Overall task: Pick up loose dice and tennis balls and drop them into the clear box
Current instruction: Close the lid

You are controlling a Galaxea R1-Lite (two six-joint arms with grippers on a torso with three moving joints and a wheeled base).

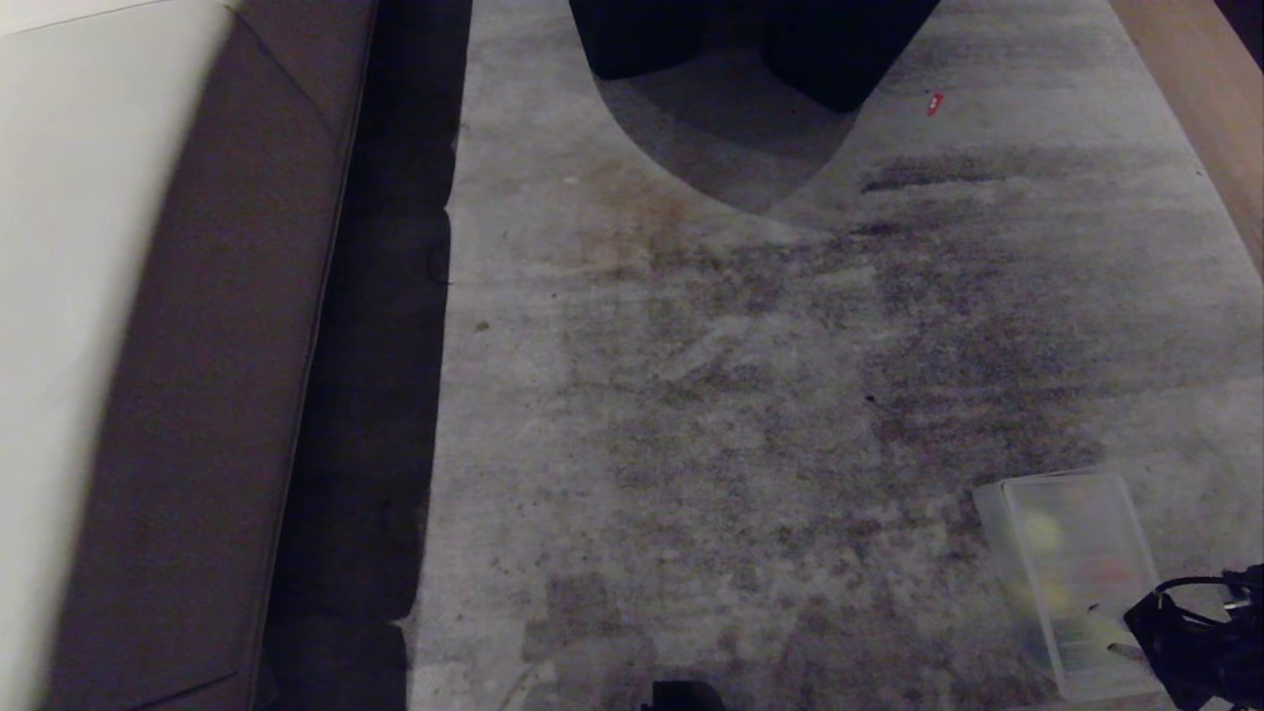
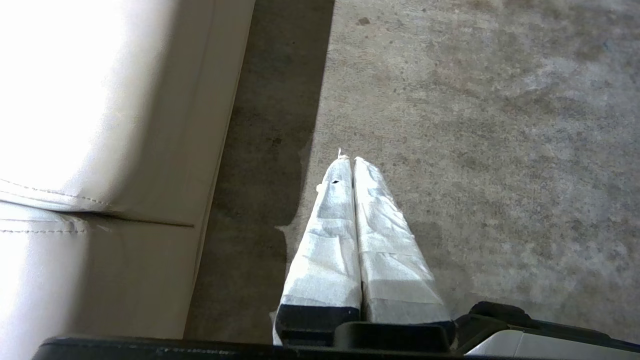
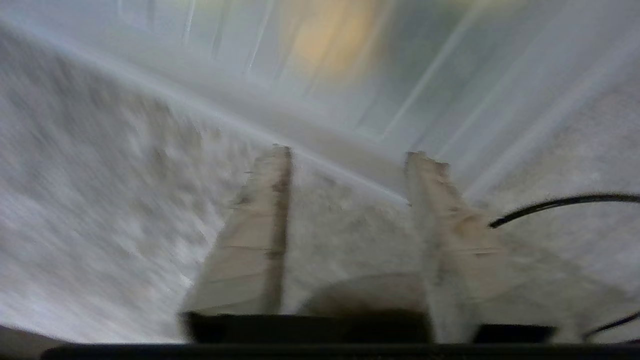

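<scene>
Hovering just short of the clear box (image 3: pixel 350 75), the right gripper (image 3: pixel 350 160) had its taped fingers (image 3: pixel 260 225) apart with only bare carpet (image 3: pixel 100 200) between them, nothing held. The box's near wall ran directly beyond the fingertips; blurred yellowish and reddish shapes showed through the plastic, too vague to name. The left gripper (image 2: pixel 352 160) hung with its fingers pressed together over the carpet, a pale sofa (image 2: pixel 100 150) off to one side of it.
</scene>
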